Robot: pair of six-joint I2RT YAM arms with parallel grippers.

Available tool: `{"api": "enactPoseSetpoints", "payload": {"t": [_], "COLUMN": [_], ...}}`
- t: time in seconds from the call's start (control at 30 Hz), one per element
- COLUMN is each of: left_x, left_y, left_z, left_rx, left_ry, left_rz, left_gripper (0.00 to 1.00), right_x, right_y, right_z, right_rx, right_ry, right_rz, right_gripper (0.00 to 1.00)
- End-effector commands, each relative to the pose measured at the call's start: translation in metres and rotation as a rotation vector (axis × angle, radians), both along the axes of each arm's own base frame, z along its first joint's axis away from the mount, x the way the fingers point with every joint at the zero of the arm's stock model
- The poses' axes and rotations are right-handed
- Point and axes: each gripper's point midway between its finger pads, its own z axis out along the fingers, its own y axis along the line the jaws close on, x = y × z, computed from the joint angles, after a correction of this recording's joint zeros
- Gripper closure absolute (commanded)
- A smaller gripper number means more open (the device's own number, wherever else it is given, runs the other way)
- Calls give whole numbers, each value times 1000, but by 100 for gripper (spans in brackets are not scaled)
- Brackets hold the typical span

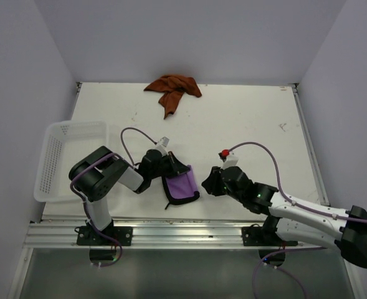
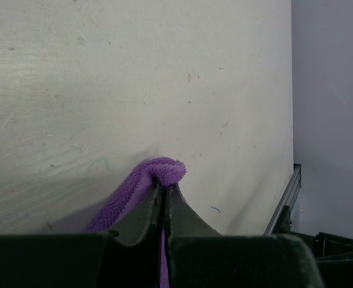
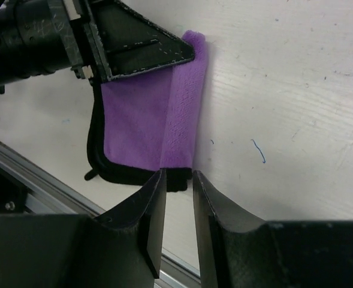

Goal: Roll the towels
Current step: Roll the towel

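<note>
The purple towel (image 1: 183,187) with its black edging lies flat near the table's front edge. A narrow strip (image 3: 183,114) along its right side is folded over. My left gripper (image 1: 187,169) is shut on the far end of that fold (image 2: 164,170); its dark fingers (image 3: 158,48) also show in the right wrist view. My right gripper (image 3: 176,180) is still short of the fold's near end, above the table. Its jaws stand a little apart, not yet around the black-edged corner, and the strip is not visibly squeezed. The orange-brown towel (image 1: 174,88) lies crumpled at the table's far edge.
A white perforated basket (image 1: 63,156) stands at the left, beside the left arm. An aluminium rail (image 1: 183,229) runs along the near edge, just below the purple towel. Purple cables loop above both wrists.
</note>
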Motion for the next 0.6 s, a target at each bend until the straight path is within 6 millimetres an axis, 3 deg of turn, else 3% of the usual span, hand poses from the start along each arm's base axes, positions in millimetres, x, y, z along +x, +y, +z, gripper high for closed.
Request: {"api": "enactPoseSetpoints", "payload": {"t": [0.0,0.17,0.57], "left_x": [5,2,1], "left_y": [4,5,6], "left_z": [2,1,1], "left_rx": [3,3,5], "left_ry": [-53,-54,-59], "left_rz": [8,6,1], "left_gripper": [100,100,100], "right_x": [7,18,20], "right_y": [26,21,34], "right_z": [10,-20,-41], "right_rx": [206,285,340], "right_ry": [80,216,288], "right_rz": [5,-77,-52], "right_gripper": [70,67,57]}}
